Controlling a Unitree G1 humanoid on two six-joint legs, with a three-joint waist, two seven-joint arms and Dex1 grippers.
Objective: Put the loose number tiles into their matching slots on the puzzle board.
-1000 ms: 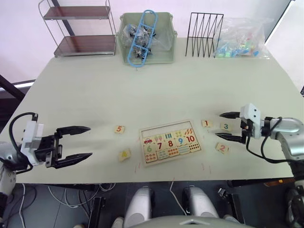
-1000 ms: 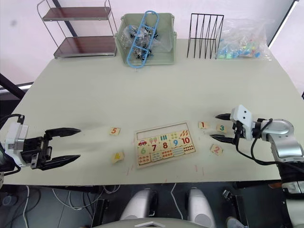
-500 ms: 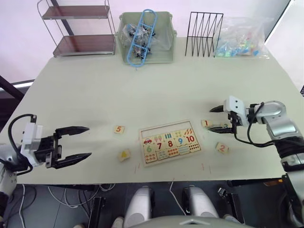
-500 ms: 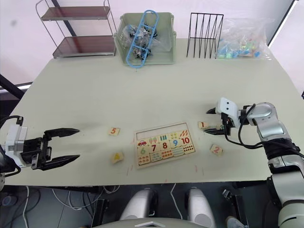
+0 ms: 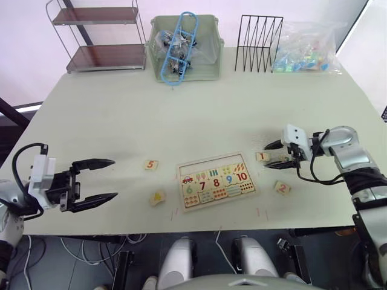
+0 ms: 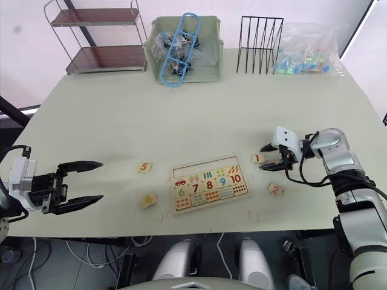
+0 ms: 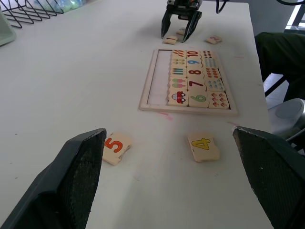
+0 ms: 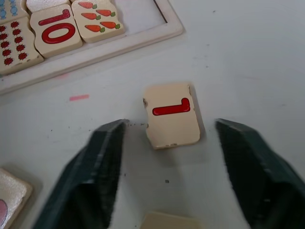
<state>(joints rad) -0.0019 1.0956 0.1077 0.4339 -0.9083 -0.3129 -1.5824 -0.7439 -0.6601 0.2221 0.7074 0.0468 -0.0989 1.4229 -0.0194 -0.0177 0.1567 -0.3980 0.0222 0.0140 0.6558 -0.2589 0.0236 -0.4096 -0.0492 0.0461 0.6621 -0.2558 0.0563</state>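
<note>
The puzzle board lies near the table's front middle, its top row of slots bare. Tile 1 lies just right of the board, and my right gripper is closing low over it, one finger on each side, not touching. Another pale tile lies under that gripper, its numeral hidden. Tile 2 lies nearer the front edge. Tile 5 and tile 4 lie left of the board. My left gripper hovers open and empty further left.
At the table's back stand a two-tier wire shelf, a pale green bin of clips, a black wire rack and a bag of colourful pieces. The front edge runs just below the board.
My right gripper has swung left from over tile 3 and come down around tile 1, now closing. The left arm has held still.
</note>
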